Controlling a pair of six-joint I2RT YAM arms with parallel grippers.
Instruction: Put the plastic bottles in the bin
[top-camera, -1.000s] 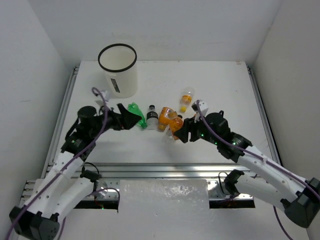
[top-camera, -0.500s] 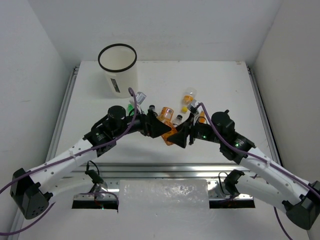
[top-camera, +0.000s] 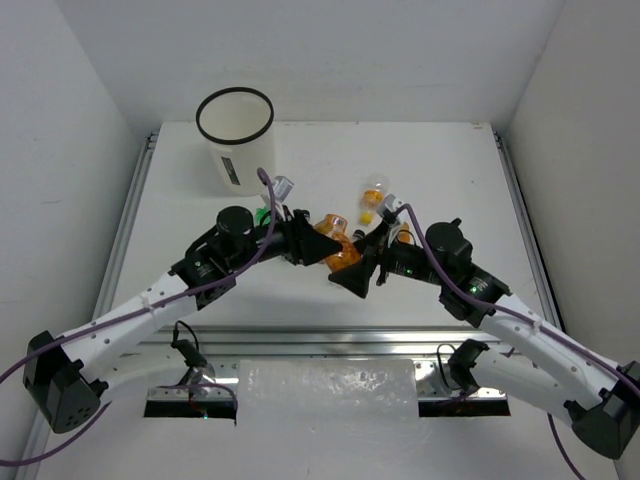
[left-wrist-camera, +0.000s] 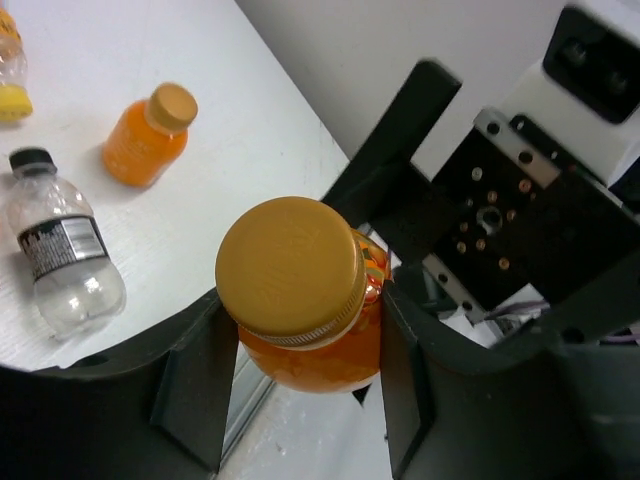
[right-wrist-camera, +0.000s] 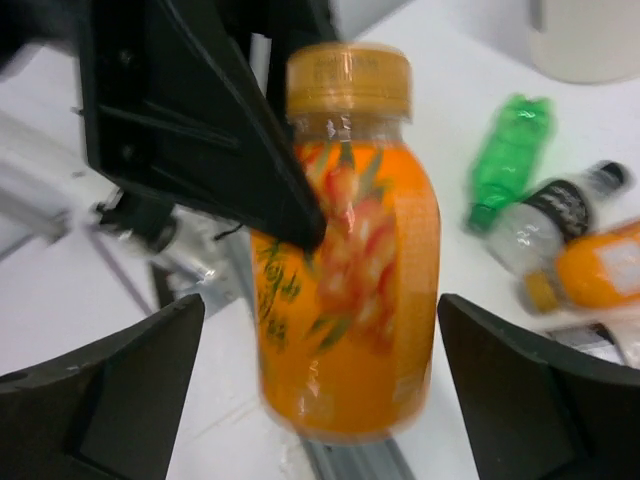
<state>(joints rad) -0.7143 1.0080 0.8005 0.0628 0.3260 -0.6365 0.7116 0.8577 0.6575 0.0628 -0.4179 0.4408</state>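
Observation:
An orange plastic bottle (left-wrist-camera: 322, 352) with an orange cap is pinched between the fingers of my left gripper (left-wrist-camera: 300, 375), which is shut on it above the table's middle (top-camera: 340, 256). My right gripper (right-wrist-camera: 320, 400) stands open around the same bottle (right-wrist-camera: 345, 270), with a gap on each side of it. More bottles lie on the table: a green one (right-wrist-camera: 510, 160), a clear one with a dark label (left-wrist-camera: 60, 255) and a small orange one (left-wrist-camera: 148, 140). The white bin (top-camera: 237, 142) with a black rim stands at the far left.
Another bottle with a yellow cap (top-camera: 373, 195) lies behind the two grippers. A metal rail (top-camera: 330, 340) runs along the near edge of the table, and side rails (top-camera: 125, 240) bound it left and right.
The left arm swung in from the green bottle to the orange bottle and its gripper shut on it. The right gripper, which held that bottle, opened wide.

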